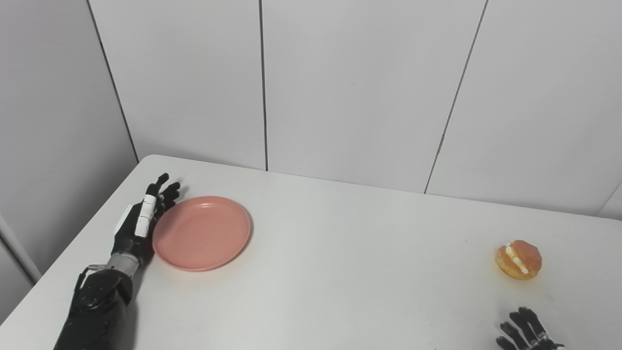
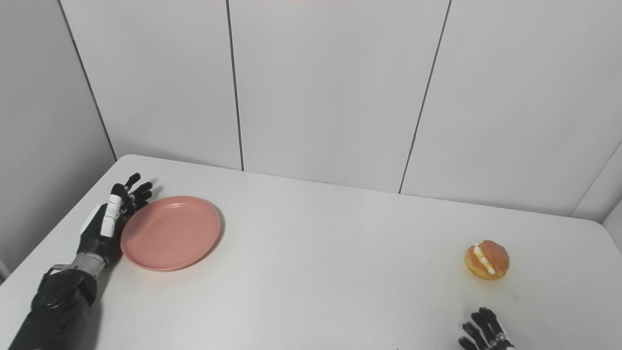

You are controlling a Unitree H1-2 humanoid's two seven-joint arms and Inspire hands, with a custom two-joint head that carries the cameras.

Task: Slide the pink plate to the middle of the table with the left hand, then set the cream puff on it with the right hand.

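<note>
Only the fingertips of the right hand [image 1: 527, 333] show at the bottom edge, spread apart and holding nothing. Beyond these fingers and a little to their left the cream puff [image 1: 519, 259] sits on the white table [image 1: 340, 272], apart from the hand, with its cream line visible along the side. Far to the left of it, the left hand [image 1: 141, 221] rests on its edge, stretched on the table, fingers extended and a little apart, grasping nothing. Its inner side is against the left rim of the pink plate [image 1: 201, 232], touching or almost touching. This plate lies just to the right of that hand, in the left part of the table, well apart from the cream puff.
</note>
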